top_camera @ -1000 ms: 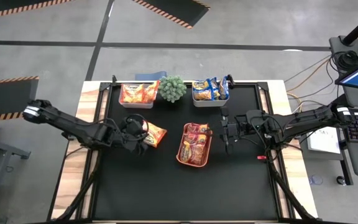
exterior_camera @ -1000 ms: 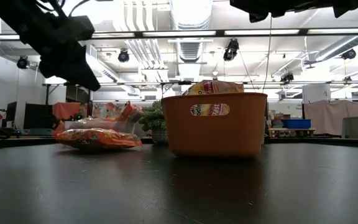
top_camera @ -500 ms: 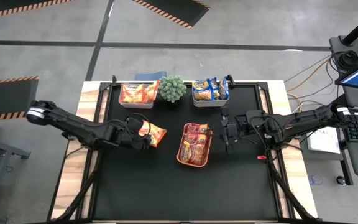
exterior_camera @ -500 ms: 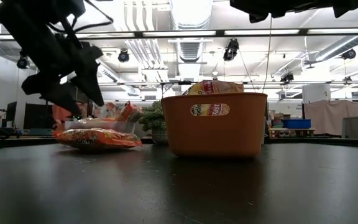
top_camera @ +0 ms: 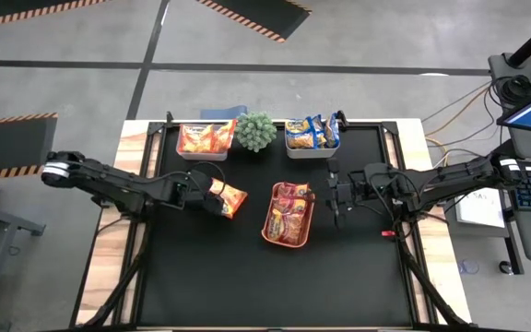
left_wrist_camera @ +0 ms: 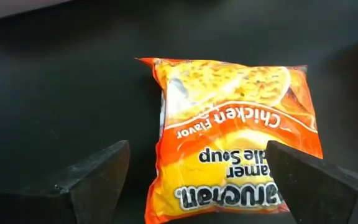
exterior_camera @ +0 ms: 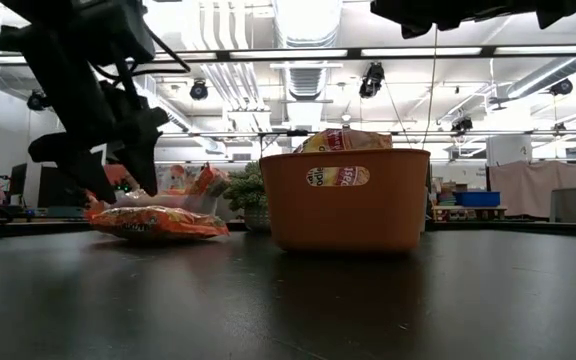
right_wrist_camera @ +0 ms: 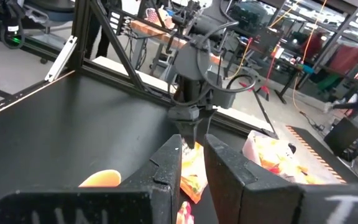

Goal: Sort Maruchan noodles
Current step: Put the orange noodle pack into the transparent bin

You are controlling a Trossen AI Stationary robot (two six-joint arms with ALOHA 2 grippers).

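An orange Maruchan packet (top_camera: 231,198) (left_wrist_camera: 235,149) lies flat on the black table, left of the orange tray (top_camera: 267,226). My left gripper (top_camera: 212,195) (exterior_camera: 123,188) hovers open just above the packet's left end, slanting down, one finger on each side of it (left_wrist_camera: 204,186), apart from it. My right gripper (top_camera: 336,210) (right_wrist_camera: 194,167) hangs level above the table right of the tray, its fingers nearly together with nothing between them.
The orange tray (exterior_camera: 348,200) holds dark red packets (top_camera: 289,212). At the far edge stand a clear bin (top_camera: 181,148) with orange packets, a small green plant (top_camera: 255,131) and a bin (top_camera: 289,150) with yellow-and-blue packets. The near half of the table is bare.
My left gripper has opened wide, rolled about its own axis and sunk toward the orange packet, shifting a little toward the table's right. The packet has stayed flat where it was.
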